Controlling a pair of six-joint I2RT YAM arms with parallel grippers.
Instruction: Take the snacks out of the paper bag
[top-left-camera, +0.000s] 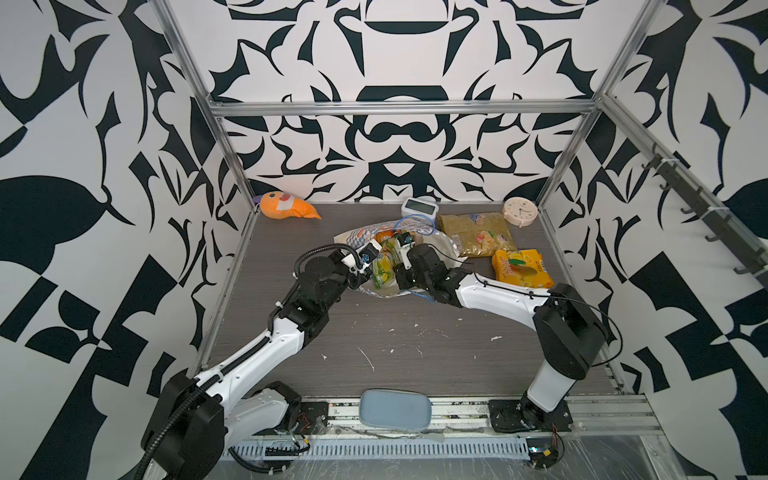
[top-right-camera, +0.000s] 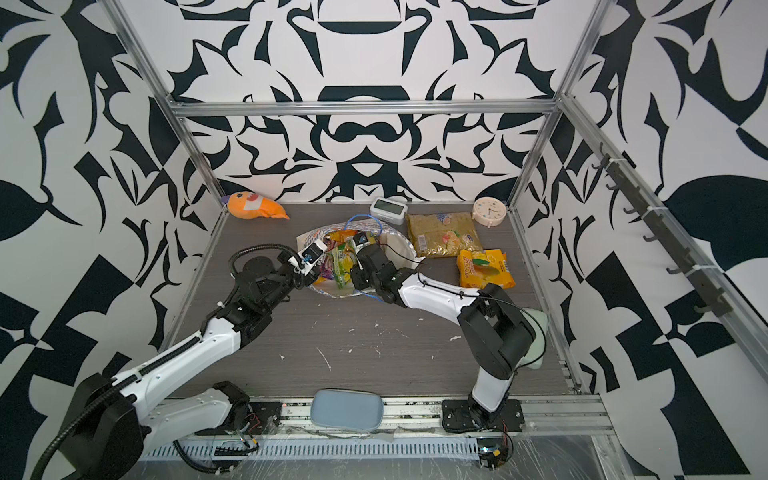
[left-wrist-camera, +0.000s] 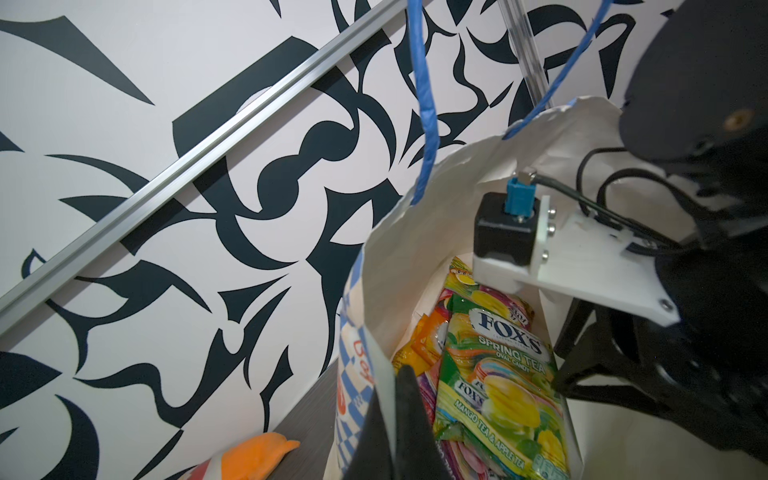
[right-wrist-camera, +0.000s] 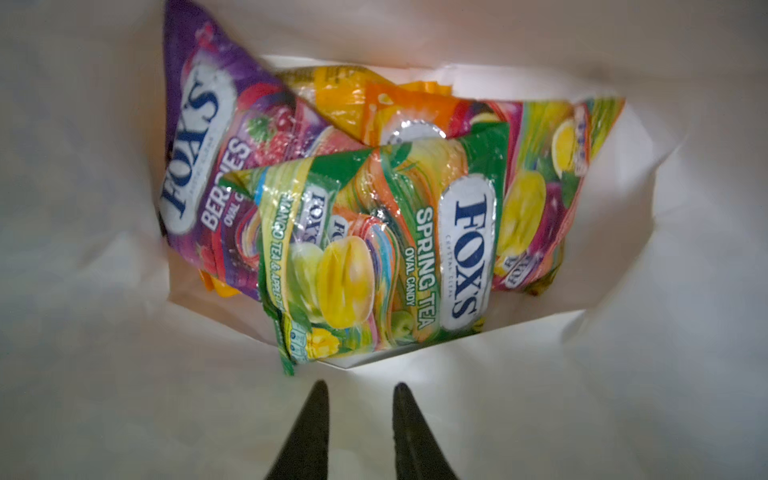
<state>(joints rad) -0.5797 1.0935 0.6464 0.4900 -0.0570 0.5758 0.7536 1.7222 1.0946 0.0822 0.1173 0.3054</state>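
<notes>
paper bag (top-left-camera: 353, 237) stands at rear middle of the worktop (top-left-camera: 415, 353), mouth open upward, blue cord handles (left-wrist-camera: 424, 104) sticking up. left gripper (left-wrist-camera: 390, 399) is closed tight, pinching the bag's rim on its left side; checkered outside on one side of the fingers, white inside on the other. right gripper (right-wrist-camera: 359, 386) is down in the bag mouth, fingers apart w/ nothing btwn them, tips near the pkts but not touching any.

in the bag: green-yellow spring tea pkt (right-wrist-camera: 374, 249) on top, purple berries pkt (right-wrist-camera: 208, 166) partly under it, orange pkt (right-wrist-camera: 399, 112) behind both, mixed-fruit pkt (right-wrist-camera: 540, 199) on the side opposite the purple one.

out on the worktop, right of the bag in both top views: olive-gold pkt (top-left-camera: 476, 235) flat near the back, yellow-orange mango pkt (top-left-camera: 521, 268) lying just in front of it.

also there: orange plush toy (top-left-camera: 286, 205) in back-left corner, white digital clock (top-left-camera: 419, 208) just behind the bag, round cream clock (top-left-camera: 520, 212) in back-right corner.
</notes>
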